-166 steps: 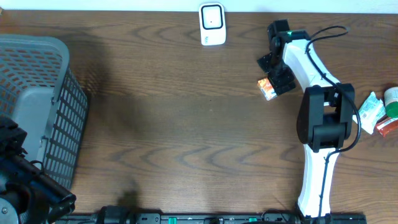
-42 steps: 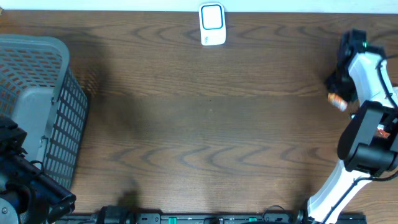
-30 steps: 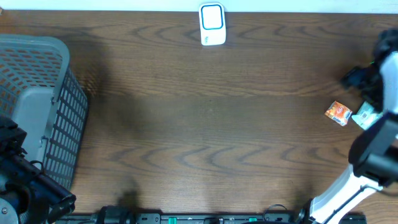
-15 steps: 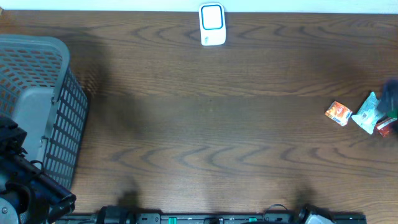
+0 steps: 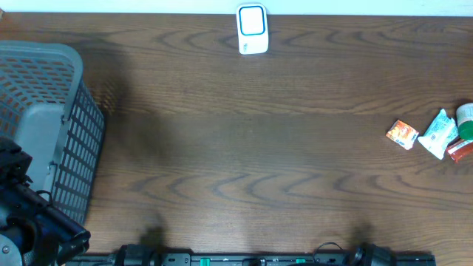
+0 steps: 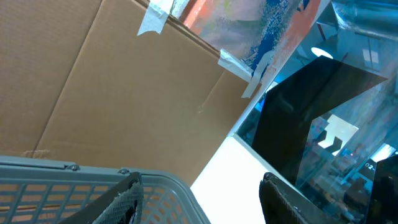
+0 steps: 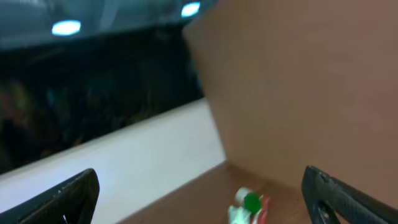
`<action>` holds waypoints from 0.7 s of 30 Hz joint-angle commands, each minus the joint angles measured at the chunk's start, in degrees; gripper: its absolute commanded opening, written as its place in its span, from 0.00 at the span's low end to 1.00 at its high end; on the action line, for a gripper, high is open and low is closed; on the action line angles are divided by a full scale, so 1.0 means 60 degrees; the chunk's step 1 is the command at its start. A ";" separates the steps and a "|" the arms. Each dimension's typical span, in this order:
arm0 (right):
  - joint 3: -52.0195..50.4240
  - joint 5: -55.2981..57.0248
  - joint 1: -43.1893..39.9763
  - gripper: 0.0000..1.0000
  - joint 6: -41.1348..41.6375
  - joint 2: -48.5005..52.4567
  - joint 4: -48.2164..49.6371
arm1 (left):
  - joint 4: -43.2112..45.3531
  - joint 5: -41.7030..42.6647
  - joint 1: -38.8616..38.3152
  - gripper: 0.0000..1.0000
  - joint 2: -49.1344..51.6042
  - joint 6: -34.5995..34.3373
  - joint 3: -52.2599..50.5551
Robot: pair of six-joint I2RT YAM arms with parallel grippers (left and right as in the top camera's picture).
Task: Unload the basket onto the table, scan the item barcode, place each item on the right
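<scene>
The white barcode scanner (image 5: 252,29) stands at the table's far edge, centre. A small orange packet (image 5: 402,134), the item, lies flat near the right edge, with no gripper touching it. My right arm is out of the overhead view. In its blurred wrist view my right gripper (image 7: 200,180) is open wide with nothing between the fingers, and a green-capped item (image 7: 250,204) lies on the table far below. My left gripper (image 6: 202,180) is open and empty above the rim of the grey basket (image 6: 68,186).
The grey mesh basket (image 5: 44,125) fills the left end of the table, with my left arm (image 5: 22,214) beside it. Next to the orange packet lie a white and teal pouch (image 5: 437,134), a green-capped container (image 5: 465,118) and a red item (image 5: 458,150).
My right arm carried the orange packet from near the scanner to the right, let it go beside the other items, and withdrew out of the overhead view. The left arm stayed still.
</scene>
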 commanded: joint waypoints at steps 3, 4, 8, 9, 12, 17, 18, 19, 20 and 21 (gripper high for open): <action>-0.0117 0.0306 0.0109 0.99 -0.1344 -0.0907 -0.0419 | 0.0033 -0.0025 -0.0022 0.61 -0.0022 -0.0040 -0.0015; -0.0117 0.0011 0.0127 0.99 -0.1603 -0.1024 -0.0441 | 0.0033 -0.0029 -0.0022 0.61 -0.0022 -0.0040 -0.0015; -0.0120 -0.1523 0.0452 0.99 -0.2707 -0.1257 -0.0466 | 0.0033 -0.0029 -0.0022 0.61 -0.0022 -0.0040 -0.0015; -0.0149 -0.1727 0.0586 0.99 -0.2754 -0.1257 -0.0455 | 0.0033 -0.0025 -0.0022 0.61 -0.0022 -0.0040 -0.0015; -0.0339 -0.1982 0.1348 0.99 -0.2667 -0.1260 -0.0426 | 0.0033 -0.0029 -0.0022 0.61 -0.0022 -0.0040 -0.0015; -0.1286 -0.2029 0.2892 0.99 -0.2586 -0.1326 0.0342 | 0.0033 -0.0029 -0.0022 0.61 -0.0022 -0.0040 -0.0015; -0.1694 -0.1938 0.3133 0.99 -0.2626 -0.1377 0.0787 | 0.0033 -0.0029 -0.0022 0.61 -0.0022 -0.0040 -0.0015; -0.2204 -0.1912 0.3319 0.99 -0.2732 -0.1446 0.1319 | 0.0033 -0.0025 -0.0022 0.61 -0.0022 -0.0040 -0.0015; -0.2634 -0.1909 0.3432 0.99 -0.2761 -0.1512 0.1745 | 0.0033 -0.0029 -0.0022 0.61 -0.0022 -0.0040 -0.0015; -0.3191 -0.1909 0.3530 0.99 -0.2761 -0.1610 0.2310 | 0.0033 -0.0029 -0.0022 0.61 -0.0022 -0.0040 -0.0015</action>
